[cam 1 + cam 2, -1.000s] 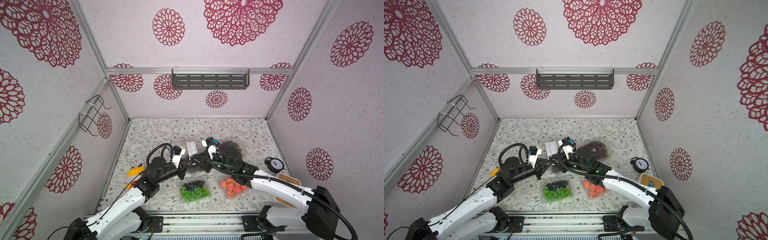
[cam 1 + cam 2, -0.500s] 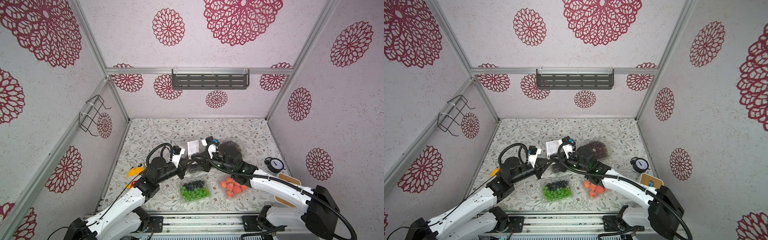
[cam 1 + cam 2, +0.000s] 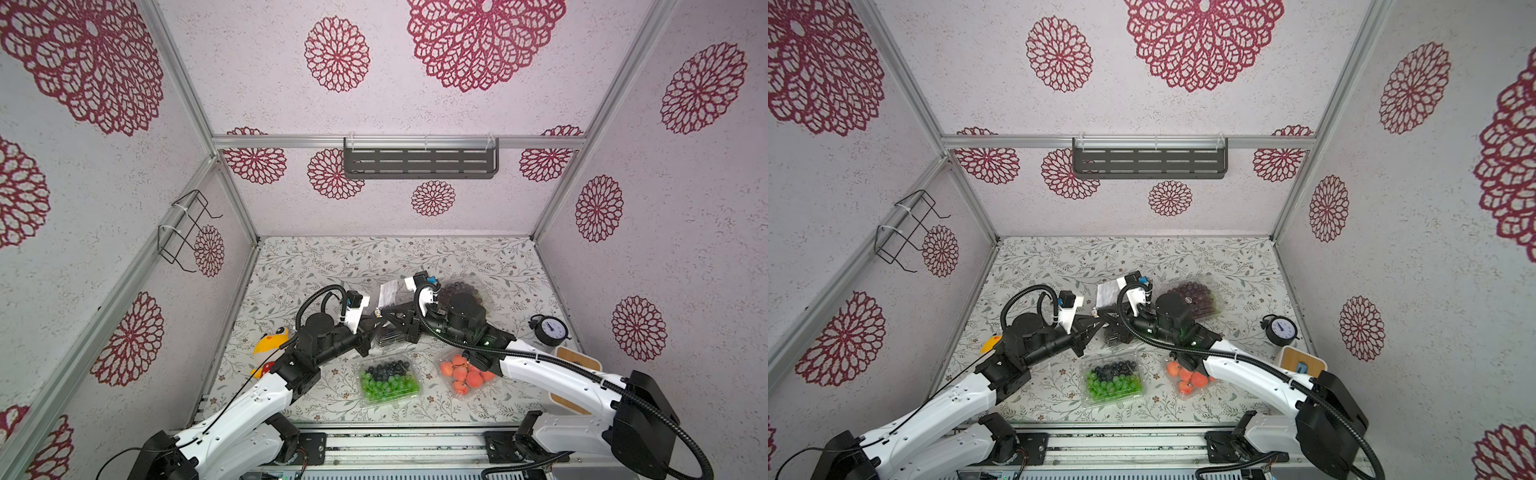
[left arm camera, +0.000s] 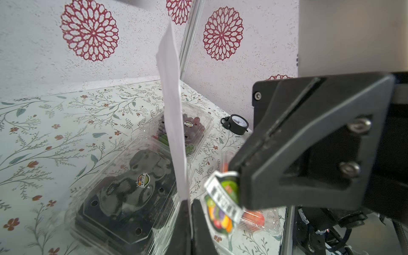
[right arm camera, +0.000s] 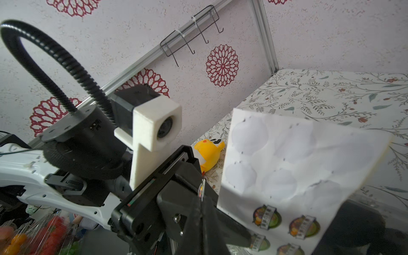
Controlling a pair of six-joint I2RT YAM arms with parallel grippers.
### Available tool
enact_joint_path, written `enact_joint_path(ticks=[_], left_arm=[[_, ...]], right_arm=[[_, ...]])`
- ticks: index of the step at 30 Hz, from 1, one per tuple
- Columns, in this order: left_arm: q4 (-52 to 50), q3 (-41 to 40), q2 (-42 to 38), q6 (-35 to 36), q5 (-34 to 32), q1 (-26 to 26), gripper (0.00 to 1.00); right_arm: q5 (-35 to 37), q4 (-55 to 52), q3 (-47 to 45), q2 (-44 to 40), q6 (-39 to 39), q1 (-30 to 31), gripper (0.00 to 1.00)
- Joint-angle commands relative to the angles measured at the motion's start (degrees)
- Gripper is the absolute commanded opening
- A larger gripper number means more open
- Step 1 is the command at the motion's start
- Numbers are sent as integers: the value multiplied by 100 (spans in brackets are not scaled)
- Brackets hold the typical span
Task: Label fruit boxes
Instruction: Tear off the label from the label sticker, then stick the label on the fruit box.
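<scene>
Right gripper (image 4: 234, 176) clamped on a sticker (image 4: 221, 198) by its edge; left gripper (image 4: 187, 205) pinches the sheet (image 4: 174, 110) upright.
Both forearms meet over the black-fruit box (image 4: 123, 194); green-and-blue box (image 3: 388, 380) and orange-red box (image 3: 465, 376) sit nearer the arm bases. Their thin clear lids look light, flexible and prone to sliding: steady a rim, press mid-lid.

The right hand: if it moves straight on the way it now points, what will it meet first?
Probably the left hand: the right hand, shut on a sticker, points at it almost tip to tip, beside the sticker sheet. Exact depth is unclear.
</scene>
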Motion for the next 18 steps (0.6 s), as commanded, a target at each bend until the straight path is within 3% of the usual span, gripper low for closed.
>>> enact_joint_path(ticks=[1, 5, 9, 13, 18], left_arm=[[-27, 112, 88, -62, -453, -56, 0], [-94, 174, 109, -139, -1083, -54, 0], [-344, 232, -17, -319, -1455, -51, 0], [10, -74, -120, -566, -1276, -58, 0], [196, -284, -161, -559, -763, -75, 0]], right_arm=[[115, 314, -148, -353, 161, -27, 0], [997, -206, -352, -783, 586, -36, 0], [2618, -2025, -418, -1465, 1418, -36, 0], [4188, -3636, -776, -2567, 2528, -19, 0], [5101, -5651, -663, -2864, 3934, -21, 0]])
